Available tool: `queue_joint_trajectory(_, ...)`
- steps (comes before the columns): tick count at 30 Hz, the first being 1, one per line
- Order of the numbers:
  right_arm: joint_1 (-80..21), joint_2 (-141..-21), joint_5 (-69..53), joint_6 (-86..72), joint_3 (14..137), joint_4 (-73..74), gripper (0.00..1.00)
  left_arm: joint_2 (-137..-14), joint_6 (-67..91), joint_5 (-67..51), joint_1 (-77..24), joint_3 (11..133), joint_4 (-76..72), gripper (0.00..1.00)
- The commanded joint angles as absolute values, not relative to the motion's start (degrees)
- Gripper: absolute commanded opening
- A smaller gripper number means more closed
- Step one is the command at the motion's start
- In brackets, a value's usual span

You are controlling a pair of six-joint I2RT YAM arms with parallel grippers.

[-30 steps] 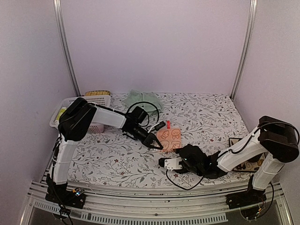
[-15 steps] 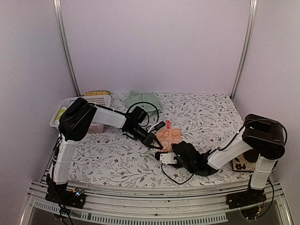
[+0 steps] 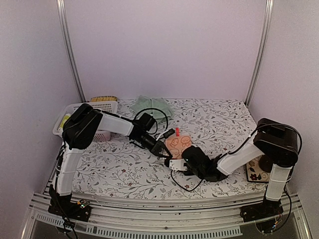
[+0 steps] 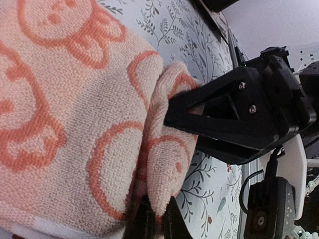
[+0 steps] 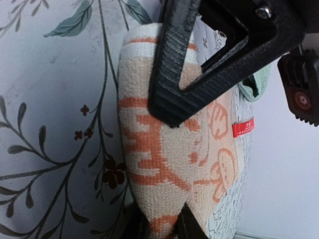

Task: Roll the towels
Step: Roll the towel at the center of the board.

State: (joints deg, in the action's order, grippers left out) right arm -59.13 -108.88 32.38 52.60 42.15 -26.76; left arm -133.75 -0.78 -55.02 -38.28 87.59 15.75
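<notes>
Twice pinched on one rolled fold, orange towel [image 3: 180, 142]: clamped shut in left gripper [image 4: 152, 224], nipped between nearly closed right gripper [image 5: 162, 226] too. Risked crowding, slipping, unrolling if tugged unevenly.

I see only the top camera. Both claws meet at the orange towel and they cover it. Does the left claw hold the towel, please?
Observer: Yes. In the left wrist view the left claw is shut on a doubled-over edge of the orange towel.
Operator: And the right claw?
Observer: In the right wrist view the towel's rounded fold narrows down into the right claw, which looks closed on it from both sides.
Operator: Is the towel rolled up already?
Observer: No. The left wrist view shows only that one edge turned over. The rest of the towel lies spread flat.
</notes>
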Motion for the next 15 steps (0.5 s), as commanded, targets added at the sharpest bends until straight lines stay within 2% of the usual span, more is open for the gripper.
queue_joint_trajectory(1, -57.77, -110.26, 28.66, 48.78, 44.12, -17.68, 0.14, -135.9, -2.73, -51.15, -36.73, 85.77, 20.34, 0.09)
queue_joint_trajectory(4, -57.6, -109.61, 27.0, 47.47, 44.57, -15.96, 0.1, -134.13, -2.99, -49.61, -36.74, 84.14, 19.1, 0.21)
queue_joint_trajectory(11, -57.56, -105.99, 21.89, 44.33, 45.14, -10.57, 0.1, -125.34, -2.59, -42.53, -36.65, 75.53, 9.6, 0.53)
queue_joint_trajectory(15, -57.48, -104.43, 19.04, 42.5, 45.64, -7.45, 0.09, -119.19, -2.17, -37.25, -36.69, 69.86, 4.32, 0.65)
